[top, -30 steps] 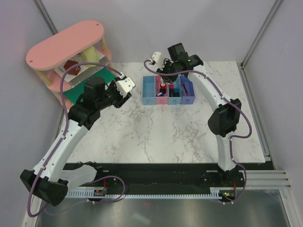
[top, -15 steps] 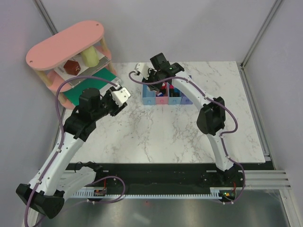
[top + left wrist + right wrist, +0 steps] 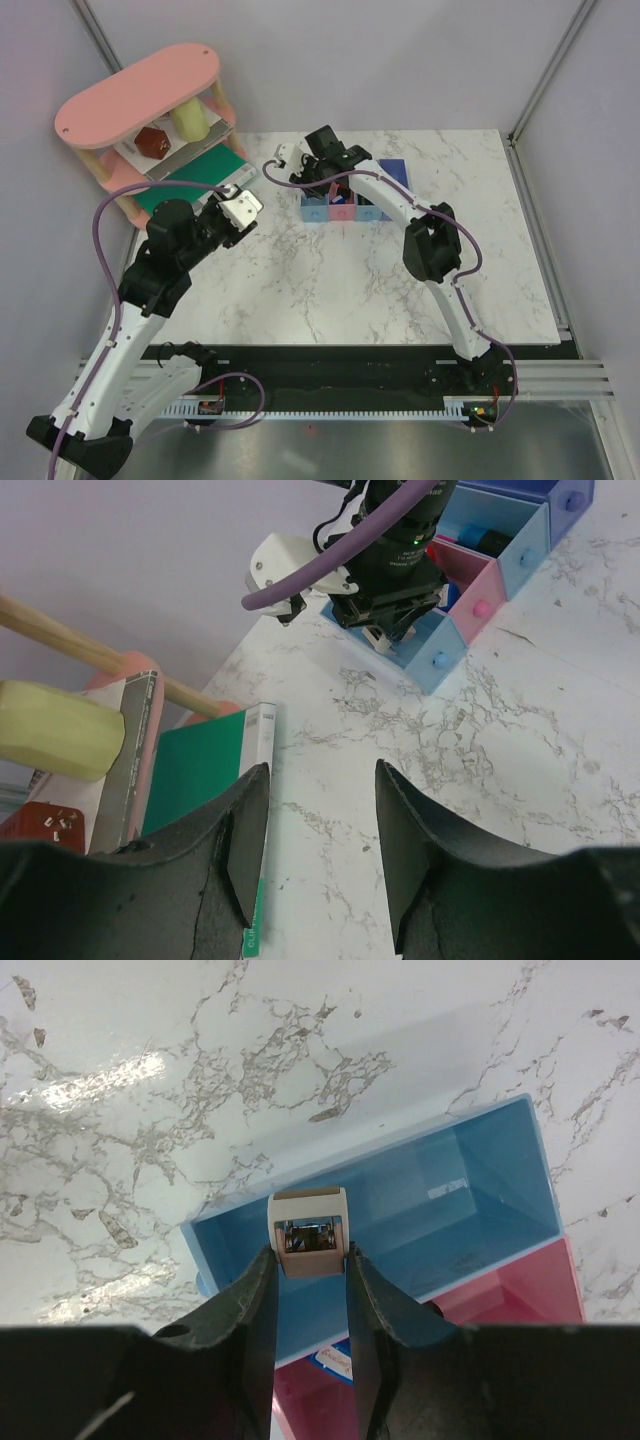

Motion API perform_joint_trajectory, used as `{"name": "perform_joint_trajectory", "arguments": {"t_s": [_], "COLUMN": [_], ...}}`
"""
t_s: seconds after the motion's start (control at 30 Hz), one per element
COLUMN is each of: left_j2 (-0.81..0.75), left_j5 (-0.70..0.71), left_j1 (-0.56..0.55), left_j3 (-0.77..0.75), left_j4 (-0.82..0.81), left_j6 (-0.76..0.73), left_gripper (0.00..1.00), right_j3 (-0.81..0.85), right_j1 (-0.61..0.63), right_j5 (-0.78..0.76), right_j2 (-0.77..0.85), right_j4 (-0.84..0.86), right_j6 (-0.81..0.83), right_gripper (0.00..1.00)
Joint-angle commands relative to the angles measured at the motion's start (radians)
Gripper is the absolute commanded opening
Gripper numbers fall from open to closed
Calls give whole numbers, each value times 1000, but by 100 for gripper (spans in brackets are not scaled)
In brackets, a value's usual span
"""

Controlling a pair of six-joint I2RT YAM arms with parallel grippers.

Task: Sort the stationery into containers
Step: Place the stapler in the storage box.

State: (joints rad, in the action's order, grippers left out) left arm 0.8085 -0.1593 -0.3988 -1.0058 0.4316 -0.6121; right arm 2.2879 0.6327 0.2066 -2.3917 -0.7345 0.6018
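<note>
My right gripper (image 3: 308,1260) is shut on the beige-grey stapler-like block (image 3: 307,1222). It holds the block just above the inside of the leftmost light blue bin (image 3: 450,1195). In the top view this gripper (image 3: 315,186) points down over that bin (image 3: 312,209). The bin is the left end of the row, followed by pink (image 3: 341,211), light blue (image 3: 369,211) and violet-blue (image 3: 394,170). The pink bin (image 3: 500,1305) holds red and black pieces. My left gripper (image 3: 241,206) is open and empty over bare marble (image 3: 321,770), left of the bins.
The flat green board (image 3: 198,770) lies just left of my left gripper, also visible from above (image 3: 190,172). The pink oval tiered shelf (image 3: 140,95) stands at the back left with a red-brown item and a pale yellow cylinder. The table edge runs along the right.
My right arm has swung left from over the middle bins to the leftmost bin, still holding the block. My left arm has drawn back towards the near left.
</note>
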Motion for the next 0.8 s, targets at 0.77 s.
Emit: {"name": "perform_joint_trajectory", "arguments": {"t_s": [0.77], "left_j2": [-11], "left_j5": [14], "left_j1": [5], "left_j3": [-10], "left_j4": [-31], "left_j6": [17], "left_gripper": [53], "right_j3": [-94], "right_j1": [19], "right_j5": [-154], "right_j2": [11], "right_j4": [187], "right_j6": [-28], "right_gripper": [0]}}
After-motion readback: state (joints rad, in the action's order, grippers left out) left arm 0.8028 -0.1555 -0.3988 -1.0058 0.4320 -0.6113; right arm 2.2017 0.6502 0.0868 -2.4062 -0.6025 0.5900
